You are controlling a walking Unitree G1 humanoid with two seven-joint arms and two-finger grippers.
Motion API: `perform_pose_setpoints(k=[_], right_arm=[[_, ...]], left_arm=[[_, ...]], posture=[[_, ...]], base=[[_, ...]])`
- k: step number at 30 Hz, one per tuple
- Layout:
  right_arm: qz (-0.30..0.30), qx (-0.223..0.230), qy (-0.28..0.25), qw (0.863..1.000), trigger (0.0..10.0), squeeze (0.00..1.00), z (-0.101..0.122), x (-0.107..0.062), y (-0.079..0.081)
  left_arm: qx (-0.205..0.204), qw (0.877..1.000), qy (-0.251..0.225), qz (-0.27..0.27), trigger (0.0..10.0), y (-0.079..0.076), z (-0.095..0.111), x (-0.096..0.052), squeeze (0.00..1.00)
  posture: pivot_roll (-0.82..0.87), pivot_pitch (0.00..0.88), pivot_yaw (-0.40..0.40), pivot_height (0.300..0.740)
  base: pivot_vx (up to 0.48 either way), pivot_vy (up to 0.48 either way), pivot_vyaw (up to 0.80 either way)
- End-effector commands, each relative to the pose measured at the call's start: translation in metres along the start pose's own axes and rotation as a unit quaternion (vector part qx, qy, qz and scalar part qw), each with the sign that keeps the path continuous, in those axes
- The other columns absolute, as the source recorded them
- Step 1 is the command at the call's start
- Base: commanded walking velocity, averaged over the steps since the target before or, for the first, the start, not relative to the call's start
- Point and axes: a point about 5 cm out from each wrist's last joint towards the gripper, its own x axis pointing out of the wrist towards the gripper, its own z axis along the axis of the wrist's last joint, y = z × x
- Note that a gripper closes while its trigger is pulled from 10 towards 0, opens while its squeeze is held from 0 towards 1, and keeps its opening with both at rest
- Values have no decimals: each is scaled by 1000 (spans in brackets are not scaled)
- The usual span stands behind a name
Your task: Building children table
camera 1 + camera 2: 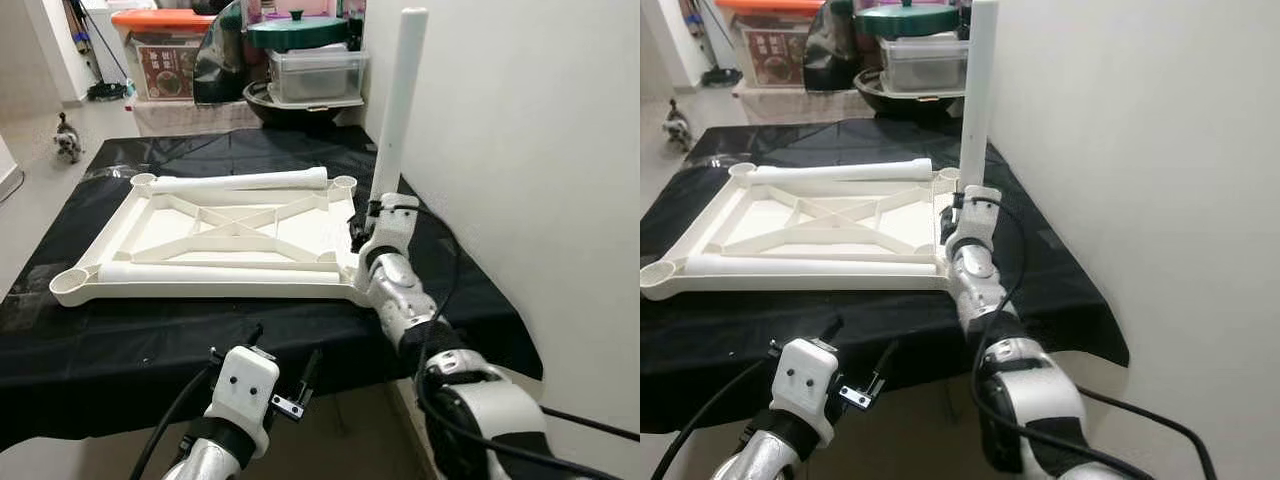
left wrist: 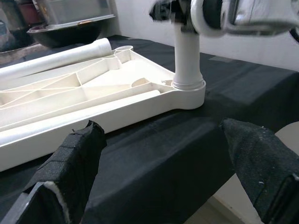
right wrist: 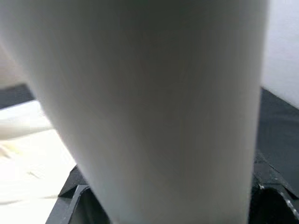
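Right claw clenched on upright leg, fingertips hidden; left claw released, hovering.

Two silver arms with rounded, polished metal segments and white shell housings. Left gripper: blocky white wrist housing with two small dark screw holes on its face, two long thin black fingers, a small black-and-metal bracket beside one of them. Fingertips wrapped in coarse black fabric padding, frayed pale at one edge. Right gripper: white housing with black fittings, joined to glossy silver ball-like joints. Thick black cables looped loosely along both forearms. Black band around the bulky white right upper segment.
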Motion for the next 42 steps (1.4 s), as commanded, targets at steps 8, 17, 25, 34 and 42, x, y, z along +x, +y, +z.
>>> perform_pose_setpoints(k=[8, 17, 25, 34, 42], right_arm=[[263, 82, 35, 961, 10000, 0, 11, -2, 14], [575, 23, 97, 812, 10000, 0, -3, -36, 29], [617, -14, 91, 782, 0, 0, 4, -36, 43], [535, -29, 59, 842, 0, 0, 8, -25, 42], [76, -85, 66, 991, 0, 0, -3, 1, -13]], left_arm=[[0, 1000, 7, 0, 10000, 1, -3, -1, 0], [1, 1000, 7, 2, 10000, 2, -2, 0, 0], [1, 1000, 8, 3, 10000, 2, -3, -1, 0], [1, 1000, 9, 3, 10000, 2, -4, -1, 0], [-1, 1000, 10, 2, 10000, 1, -5, -1, 0]], posture=[[44, 32, -52, 740], [49, 35, -55, 740], [49, 35, -55, 740], [48, 32, -54, 740], [40, 23, -44, 740]], base=[[0, 0, 0], [0, 0, 0], [0, 0, 0], [0, 0, 0], [0, 0, 0]])
